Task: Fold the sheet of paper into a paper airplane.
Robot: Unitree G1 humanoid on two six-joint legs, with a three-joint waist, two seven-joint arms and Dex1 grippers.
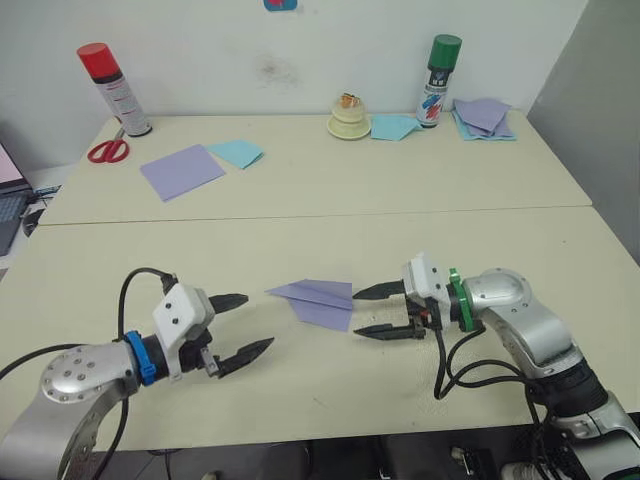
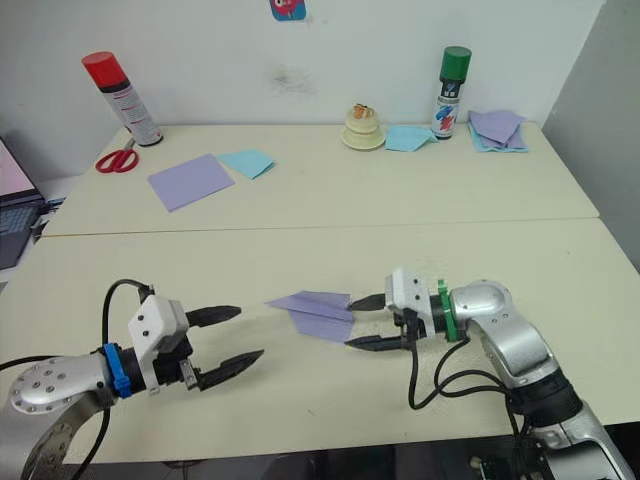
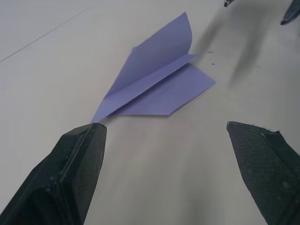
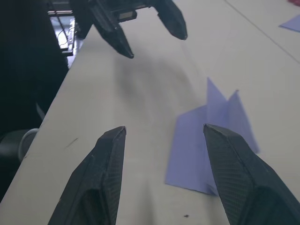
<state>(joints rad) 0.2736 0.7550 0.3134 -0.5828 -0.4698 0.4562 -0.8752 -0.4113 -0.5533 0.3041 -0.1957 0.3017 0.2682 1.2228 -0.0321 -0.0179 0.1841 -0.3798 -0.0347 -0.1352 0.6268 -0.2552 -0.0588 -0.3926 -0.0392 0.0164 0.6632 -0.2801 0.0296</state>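
Lavender paper airplane point(image 1: 318, 300) lies flat on the desk point(image 1: 400, 200) between my two sets of jaws, nose toward the left gripper point(image 1: 243, 326), tail just ahead of the right gripper point(image 1: 368, 311). Both are released, holding nothing. I judge the folding essentially finished.

paper airplane point(image 1: 318, 301): lavender-purple, plain. left gripper point(image 1: 243, 326): black fingers, white housing, blue wrist ring. right gripper point(image 1: 370, 310): black fingers, white housing, green wrist ring. table point(image 1: 400, 190): pale cream. smooth square sheet point(image 1: 181, 171): lavender; sheet beside it point(image 1: 236, 152): light blue. scissors point(image 1: 107, 150): red handles. spray can point(image 1: 115, 88): red cap. second spray can point(image 1: 438, 80): green cap. paper stack point(image 1: 484, 117): lavender over light blue.
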